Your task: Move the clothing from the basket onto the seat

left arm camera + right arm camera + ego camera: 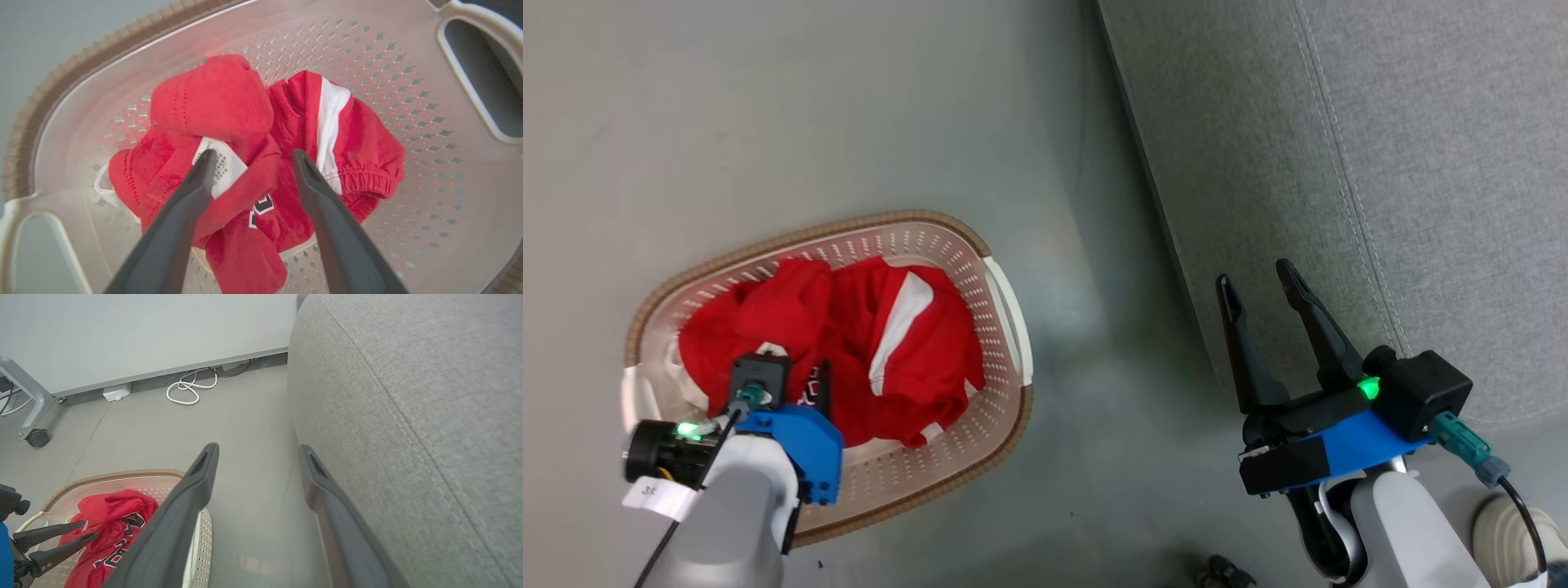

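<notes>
The basket [1005,306], cream with a brown rim, stands on the grey floor and holds the clothing [849,327] in a crumpled red heap. A red jersey [212,98] with a white label and black-white lettering lies next to red shorts [359,139] with a white stripe. My left gripper [253,159] points down into the basket, open, its tips close over the jersey with nothing pinched between them. It also appears as the left gripper [83,531] at the cloth. My right gripper [1262,282] is open and bare, beside the front edge of the seat [1421,163], a grey sofa.
A strip of bare floor [1111,392] separates basket and sofa. By the far wall lie a coiled white cable [184,390] and a white box [116,392], with a wheeled frame leg [32,433] at left. A person's pale shoe [1511,523] sits beside my right arm.
</notes>
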Available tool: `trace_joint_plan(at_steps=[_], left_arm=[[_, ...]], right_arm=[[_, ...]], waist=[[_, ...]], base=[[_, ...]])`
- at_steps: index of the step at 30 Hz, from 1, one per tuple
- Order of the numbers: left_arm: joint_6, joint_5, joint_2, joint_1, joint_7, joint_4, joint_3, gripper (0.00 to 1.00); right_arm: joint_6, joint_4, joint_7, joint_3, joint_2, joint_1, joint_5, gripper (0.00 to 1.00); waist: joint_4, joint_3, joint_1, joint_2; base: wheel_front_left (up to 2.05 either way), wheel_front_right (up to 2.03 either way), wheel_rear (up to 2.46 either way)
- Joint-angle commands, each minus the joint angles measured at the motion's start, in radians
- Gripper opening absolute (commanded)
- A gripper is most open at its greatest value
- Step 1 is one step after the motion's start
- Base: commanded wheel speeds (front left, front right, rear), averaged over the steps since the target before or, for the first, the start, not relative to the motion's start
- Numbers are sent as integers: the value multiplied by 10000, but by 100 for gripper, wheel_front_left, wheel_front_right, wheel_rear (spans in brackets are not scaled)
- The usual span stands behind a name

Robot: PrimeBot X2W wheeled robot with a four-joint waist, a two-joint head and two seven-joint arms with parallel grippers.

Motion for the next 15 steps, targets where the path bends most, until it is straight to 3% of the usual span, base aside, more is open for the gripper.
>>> trace_joint_plan(at_steps=[1, 4, 12, 13, 14, 15], left_arm=[[272, 103, 161, -352, 18, 133, -8, 100], [736, 239, 260, -678, -11, 392, -95, 100], [1194, 299, 487, -1283, 388, 977, -227, 100], [1195, 281, 470, -1323, 426, 1019, -239, 39], [1195, 281, 470, -1323, 426, 1019, -239, 39], [1099, 179, 432, -1359, 479, 1055, -196, 0]], right_arm=[[5, -69, -36, 44, -16, -172, 126, 100], [5, -139, -36, 137, -15, -248, 298, 100], [5, -198, -37, 369, -16, -341, 690, 100], [5, -187, -37, 391, -16, -351, 724, 100], [5, -187, -37, 391, -16, -351, 724, 100], [5, -181, -37, 410, -16, -368, 763, 100]], waist=[[-267, 382, -3, 0], [-376, 644, -3, 0], [-511, 1003, -3, 0], [-523, 1017, -3, 0], [-523, 1017, -3, 0], [-531, 1024, -3, 0]], base=[[0, 0, 0], [0, 0, 0], [0, 0, 0], [0, 0, 0], [0, 0, 0], [0, 0, 0]])
